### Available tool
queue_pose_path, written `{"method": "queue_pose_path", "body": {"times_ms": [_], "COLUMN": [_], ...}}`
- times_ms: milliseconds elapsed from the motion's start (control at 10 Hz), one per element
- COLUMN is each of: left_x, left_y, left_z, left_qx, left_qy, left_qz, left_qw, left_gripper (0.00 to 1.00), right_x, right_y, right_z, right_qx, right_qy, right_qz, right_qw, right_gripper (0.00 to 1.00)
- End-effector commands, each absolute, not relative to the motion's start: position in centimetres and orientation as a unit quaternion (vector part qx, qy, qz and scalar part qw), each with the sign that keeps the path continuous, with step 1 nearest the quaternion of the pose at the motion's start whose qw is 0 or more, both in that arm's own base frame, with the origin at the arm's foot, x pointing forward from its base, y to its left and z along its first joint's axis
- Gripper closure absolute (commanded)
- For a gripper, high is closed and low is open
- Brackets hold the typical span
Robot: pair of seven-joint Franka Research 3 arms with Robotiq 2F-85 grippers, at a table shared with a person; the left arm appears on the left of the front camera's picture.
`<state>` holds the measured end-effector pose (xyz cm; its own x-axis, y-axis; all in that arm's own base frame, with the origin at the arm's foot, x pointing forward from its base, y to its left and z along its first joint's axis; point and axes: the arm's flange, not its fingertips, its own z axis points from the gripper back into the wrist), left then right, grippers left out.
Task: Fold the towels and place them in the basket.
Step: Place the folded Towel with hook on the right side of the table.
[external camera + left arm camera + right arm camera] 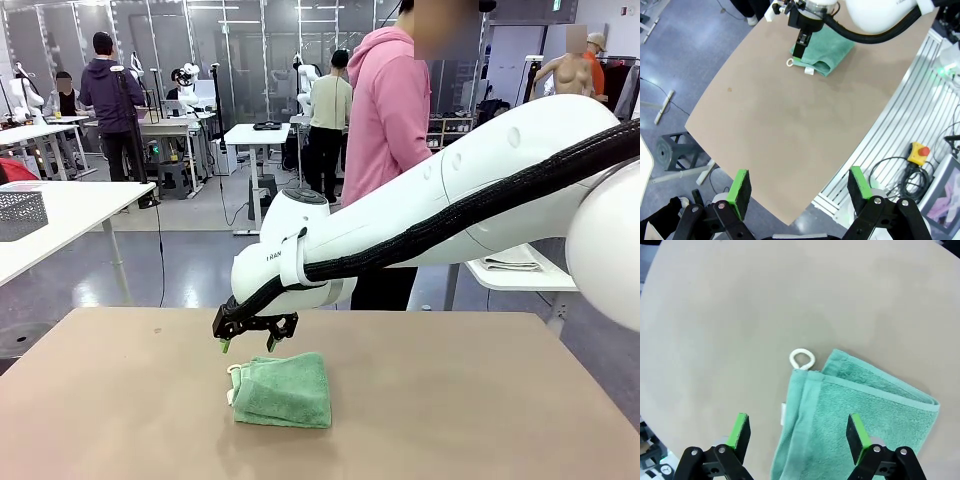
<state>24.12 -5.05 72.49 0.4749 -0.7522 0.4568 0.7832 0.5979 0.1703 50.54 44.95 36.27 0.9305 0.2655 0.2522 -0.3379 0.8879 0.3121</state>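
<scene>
Where folding is concerned, looks done: find mint green towel (285,390) lying doubled and flat on brown table (120,400), white loop (802,359) at one corner. Note right gripper (247,345) hovering just above its far edge, jaws apart, holding nothing. Note left gripper (800,190) high over table edge, likewise spread and empty. See mesh basket (20,215) on white side table (80,205), well apart. Judge pickup and placing yet to do.

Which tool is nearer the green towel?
The right tool, open just above the towel at its loop end; the left tool hangs open far off near the table edge.
</scene>
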Motion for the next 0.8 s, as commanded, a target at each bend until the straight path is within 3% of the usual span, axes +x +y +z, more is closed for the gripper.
{"method": "queue_pose_path", "body": {"times_ms": [0, 300, 700], "left_x": [24.0, 24.0, 24.0], "left_y": [-5.0, -5.0, -5.0], "left_z": [72.3, 72.3, 72.3], "left_qx": [-0.024, -0.024, -0.024], "left_qy": [-0.252, -0.252, -0.252], "left_qz": [-0.442, -0.442, -0.442], "left_qw": [0.861, 0.861, 0.861], "left_gripper": [0.03, 0.03, 0.03], "right_x": [46.9, 43.2, 43.5], "right_y": [40.6, 32.2, 23.9], "right_z": [40.0, 41.5, 36.6], "right_qx": [0.241, 0.306, 0.383], "right_qy": [-0.108, -0.132, -0.136], "right_qz": [0.151, 0.095, 0.050], "right_qw": [0.953, 0.938, 0.912], "right_gripper": [0.04, 0.04, 0.04]}}
